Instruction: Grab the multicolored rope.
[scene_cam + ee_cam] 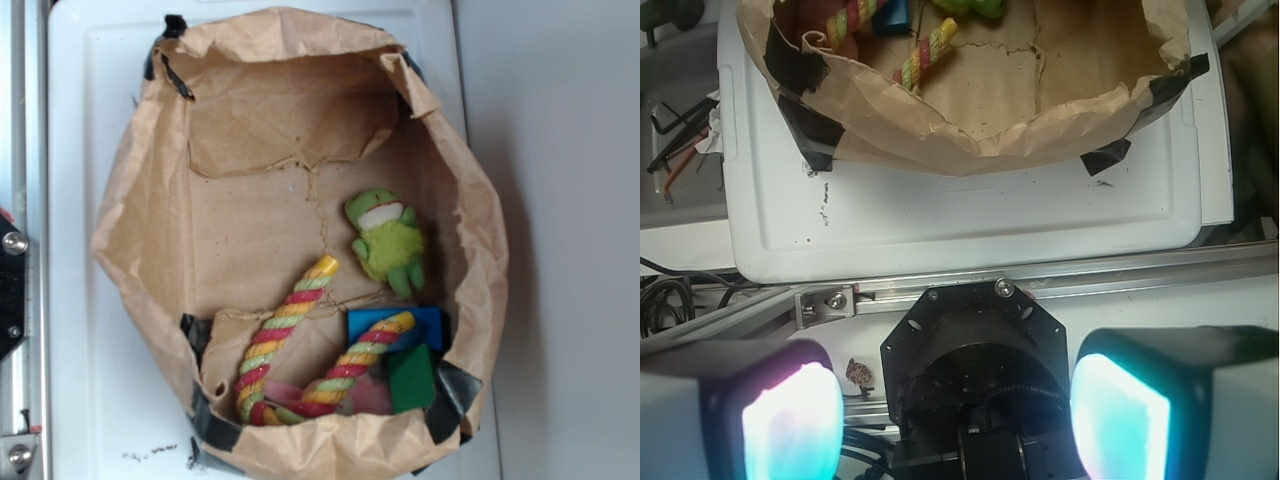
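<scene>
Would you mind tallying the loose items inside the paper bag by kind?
Rope toy: 1, the multicolored rope
Plush toy: 1, the green frog
Flat blocks: 2, the blue block and the green block
Pink item under the rope: 1, unclear
Total: 5

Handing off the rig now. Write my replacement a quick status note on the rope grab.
Hand: open, empty, pads glowing, above the rail outside the brown paper bag.
Thick twisted red, yellow and green cotton rope: lies in a U on the bag's floor, one end over a blue block, with the fuzzy green frog plush nearby.
Done: nothing grasped.
Left: reach into the bag, close on the rope, lift.
</scene>
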`<state>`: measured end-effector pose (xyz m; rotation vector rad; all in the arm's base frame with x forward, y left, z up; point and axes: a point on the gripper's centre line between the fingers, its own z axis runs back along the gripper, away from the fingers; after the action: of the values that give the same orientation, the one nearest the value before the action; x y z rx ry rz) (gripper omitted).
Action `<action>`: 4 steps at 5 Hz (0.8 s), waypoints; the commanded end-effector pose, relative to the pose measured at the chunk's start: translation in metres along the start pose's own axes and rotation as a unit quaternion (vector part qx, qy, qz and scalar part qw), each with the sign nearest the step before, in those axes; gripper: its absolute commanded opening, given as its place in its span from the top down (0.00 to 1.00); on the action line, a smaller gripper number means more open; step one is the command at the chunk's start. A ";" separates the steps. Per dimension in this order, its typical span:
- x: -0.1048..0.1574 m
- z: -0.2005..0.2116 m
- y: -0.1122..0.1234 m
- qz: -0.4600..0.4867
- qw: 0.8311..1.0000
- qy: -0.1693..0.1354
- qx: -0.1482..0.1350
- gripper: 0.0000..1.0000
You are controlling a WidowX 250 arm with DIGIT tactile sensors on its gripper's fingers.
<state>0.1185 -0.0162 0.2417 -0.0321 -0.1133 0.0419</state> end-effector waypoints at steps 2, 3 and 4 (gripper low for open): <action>0.035 -0.007 -0.032 0.016 1.000 0.005 0.000 0.00; 0.058 -0.018 -0.044 0.043 0.999 0.002 0.000 0.00; 0.074 -0.036 -0.054 0.055 0.998 0.000 -0.008 0.00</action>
<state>0.1963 -0.0620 0.2055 -0.0354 -0.0784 0.1687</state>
